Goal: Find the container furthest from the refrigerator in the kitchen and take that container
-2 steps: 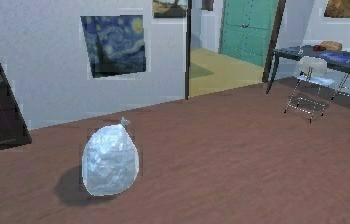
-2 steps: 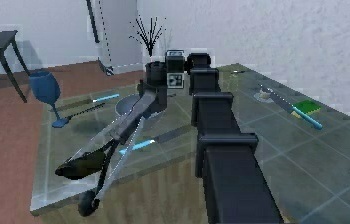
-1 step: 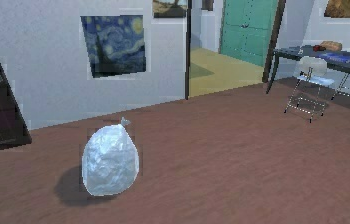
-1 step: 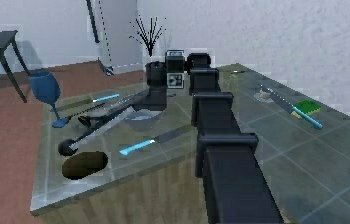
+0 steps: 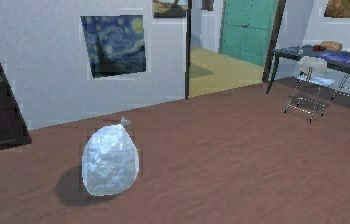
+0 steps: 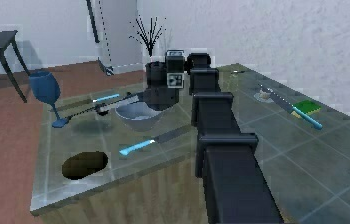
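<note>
While arm (image 6: 223,140) spans counter (image 6: 283,150) | pincer (image 6: 154,76) near bowl (image 6: 134,112) | grip and load: cannot tell

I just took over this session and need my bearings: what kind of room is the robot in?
Most likely a kitchen open to a dining area: a tiled counter holds a bowl, a blue goblet and a knife, and a table with food stands nearby.

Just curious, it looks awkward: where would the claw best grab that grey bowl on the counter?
Probably by its rim, from above. The bowl sits upright, low and wide, with its mouth open upward, so the thin rim is easy to reach while its sloping sides offer little hold from the side.
</note>
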